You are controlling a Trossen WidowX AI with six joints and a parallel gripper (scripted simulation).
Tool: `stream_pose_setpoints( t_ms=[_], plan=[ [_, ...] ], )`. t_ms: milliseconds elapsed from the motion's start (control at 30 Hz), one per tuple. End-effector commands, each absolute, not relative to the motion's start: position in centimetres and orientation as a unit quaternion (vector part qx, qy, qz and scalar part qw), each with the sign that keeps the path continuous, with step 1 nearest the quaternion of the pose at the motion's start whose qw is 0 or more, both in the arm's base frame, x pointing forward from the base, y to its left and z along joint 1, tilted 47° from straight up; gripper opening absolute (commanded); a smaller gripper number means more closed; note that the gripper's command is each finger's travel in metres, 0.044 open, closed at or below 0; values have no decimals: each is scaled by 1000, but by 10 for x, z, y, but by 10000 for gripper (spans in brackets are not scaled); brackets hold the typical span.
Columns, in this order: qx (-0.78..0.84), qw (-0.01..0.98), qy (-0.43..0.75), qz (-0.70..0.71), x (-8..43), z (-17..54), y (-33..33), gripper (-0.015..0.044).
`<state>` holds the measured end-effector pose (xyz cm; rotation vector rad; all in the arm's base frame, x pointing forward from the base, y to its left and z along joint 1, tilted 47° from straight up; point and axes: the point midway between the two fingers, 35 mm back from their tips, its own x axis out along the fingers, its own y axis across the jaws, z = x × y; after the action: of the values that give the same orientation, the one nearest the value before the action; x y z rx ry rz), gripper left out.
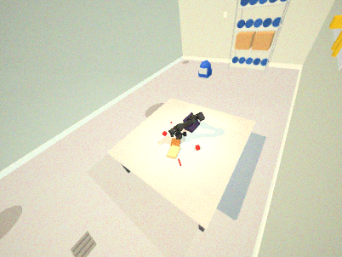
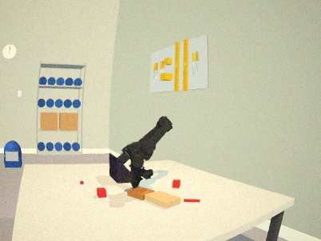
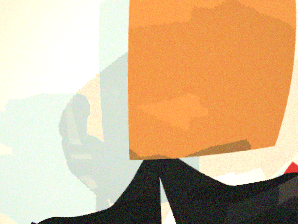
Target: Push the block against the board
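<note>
The square orange block [image 1: 175,142] [image 2: 140,193] [image 3: 210,75] lies flat on the table. The pale yellow board [image 1: 173,151] [image 2: 163,199] lies flat at the side of the block away from the arm; it is out of the wrist view. Block and board look very close, but I cannot tell whether they touch along a whole side or whether their edges are even. My gripper [image 2: 136,186] [image 3: 154,152] is shut and empty. Its tips are low at the block's arm-side face, seemingly against it, nearer one corner in the wrist view.
One red cube [image 1: 164,134] [image 2: 101,192] and another red cube [image 1: 197,147] [image 2: 176,183] stand on opposite sides of the block. A thin red bar [image 1: 179,162] [image 2: 192,200] lies beyond the board. A tiny red piece [image 1: 171,122] [image 2: 81,183] lies farther back.
</note>
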<state>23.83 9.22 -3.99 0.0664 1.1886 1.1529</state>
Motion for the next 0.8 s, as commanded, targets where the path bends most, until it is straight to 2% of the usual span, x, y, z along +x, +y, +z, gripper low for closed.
stream_pose_setpoints(
  t_ms=[0, 533, 767],
  plan=[
    [29, 678, 524, 514, 247, -36, 97, 0],
    [29, 678, 524, 514, 270, -28, 106, 0],
    [29, 678, 524, 514, 265, -31, 103, 0]
  ],
)
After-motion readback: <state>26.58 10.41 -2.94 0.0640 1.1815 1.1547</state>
